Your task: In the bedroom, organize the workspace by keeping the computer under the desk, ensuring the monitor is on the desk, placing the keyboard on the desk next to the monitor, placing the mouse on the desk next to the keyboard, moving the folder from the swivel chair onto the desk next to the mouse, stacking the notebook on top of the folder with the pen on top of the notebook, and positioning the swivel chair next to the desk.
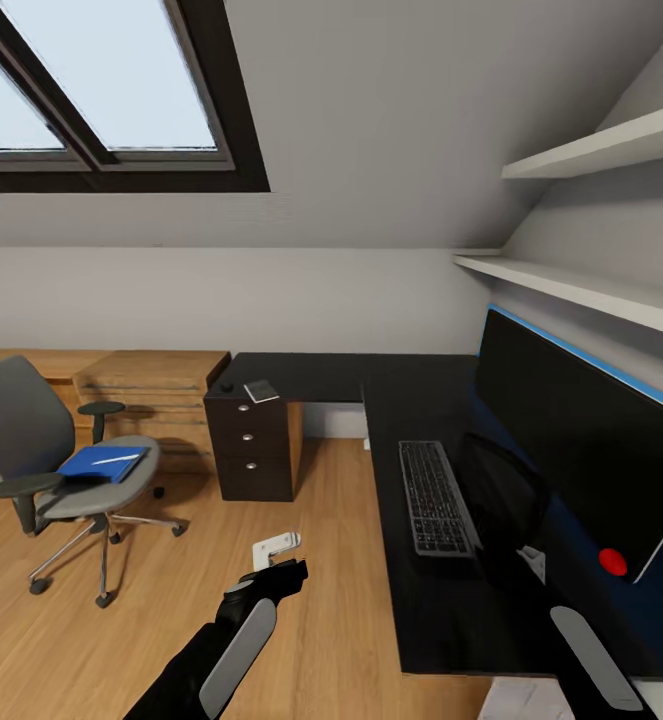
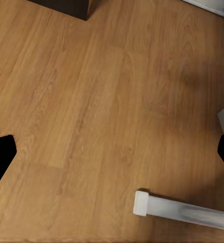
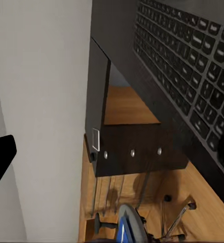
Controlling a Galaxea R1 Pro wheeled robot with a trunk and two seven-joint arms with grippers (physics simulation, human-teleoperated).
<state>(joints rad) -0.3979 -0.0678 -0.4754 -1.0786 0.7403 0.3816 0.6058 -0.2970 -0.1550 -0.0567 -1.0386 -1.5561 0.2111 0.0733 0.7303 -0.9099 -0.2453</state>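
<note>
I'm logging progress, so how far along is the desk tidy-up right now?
Done: monitor and keyboard sit side by side on the desk. Nothing is in hand; the left gripper hangs over the floor. Left: the blue folder lies on the swivel chair, which stands away from the desk.

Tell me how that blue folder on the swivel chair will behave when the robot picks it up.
The blue folder looks thin and flat, so probably light and somewhat floppy if gripped by one edge. It lies flat on the swivel chair seat, leaving little edge to grip. The chair stands on casters, so pushing the folder may roll the chair.
</note>
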